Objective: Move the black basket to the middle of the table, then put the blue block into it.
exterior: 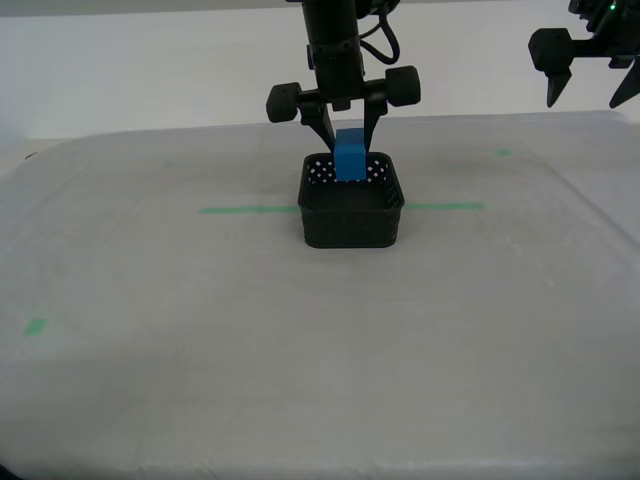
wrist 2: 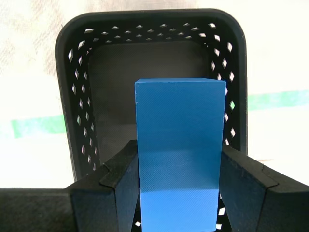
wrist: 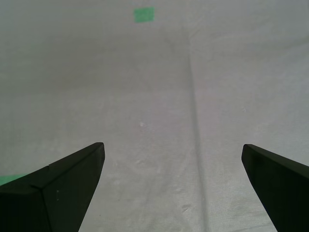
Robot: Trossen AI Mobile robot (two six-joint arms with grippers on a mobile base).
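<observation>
Nothing here can be read — I find no text, label, brand, number or sign in any of my three views. The blue block (wrist 2: 179, 154) shows only plain smooth faces, and the black basket (exterior: 352, 218) carries rows of small holes but no lettering. The green tape strips (exterior: 250, 210) on the bench (exterior: 300, 350) are bare colour — no writing on them.

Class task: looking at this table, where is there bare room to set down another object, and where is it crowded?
Bare cloth of the table lies all around the black basket, widest in the exterior view's foreground. The only crowded spot is the basket itself, where my second gripper holds the blue block.
</observation>
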